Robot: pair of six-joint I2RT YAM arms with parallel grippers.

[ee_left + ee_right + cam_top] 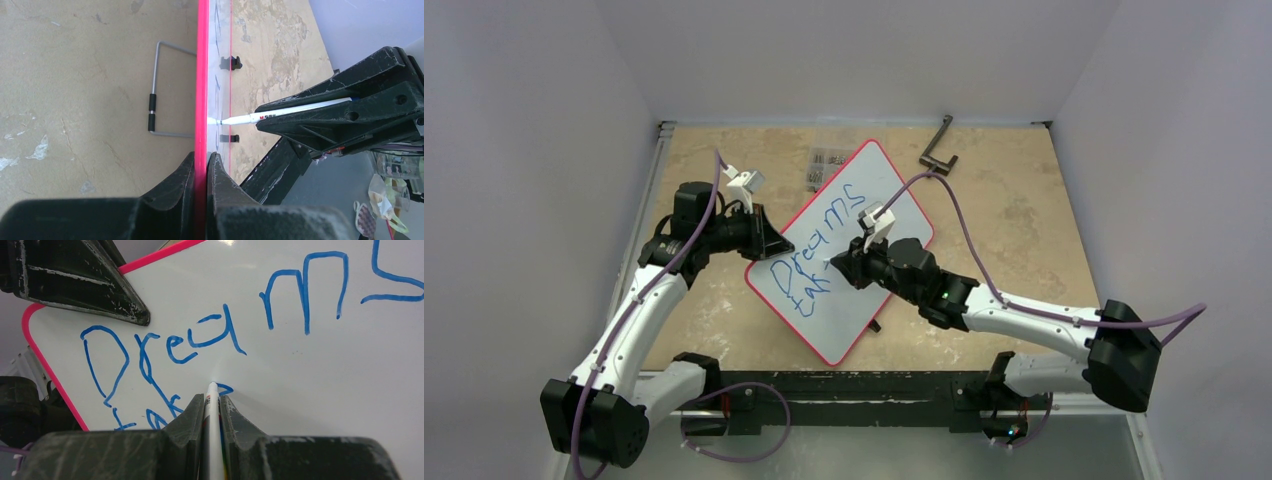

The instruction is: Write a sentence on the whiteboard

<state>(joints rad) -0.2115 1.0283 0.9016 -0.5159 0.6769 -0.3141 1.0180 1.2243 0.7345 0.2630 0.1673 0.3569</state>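
Observation:
The whiteboard (879,195), white with a thin red rim, lies skewed in the middle of the table. My left gripper (767,243) is shut on its left rim (202,75), one finger on each face (204,157). The sentence (819,255) is in blue: "Dreams" (220,330) above, and a second line that begins "tak" (150,415). My right gripper (212,399) is shut on a white marker (212,412). The marker's tip touches the board at a fresh blue stroke after "tak". From the left wrist, the marker (280,114) meets the board's face.
A black L-shaped bracket (939,148) lies at the back right. A small grey-patterned item (822,165) sits by the board's top corner. A wire stand (155,90) shows behind the board, and a small black clip (874,325) by its lower edge. Walls enclose the table.

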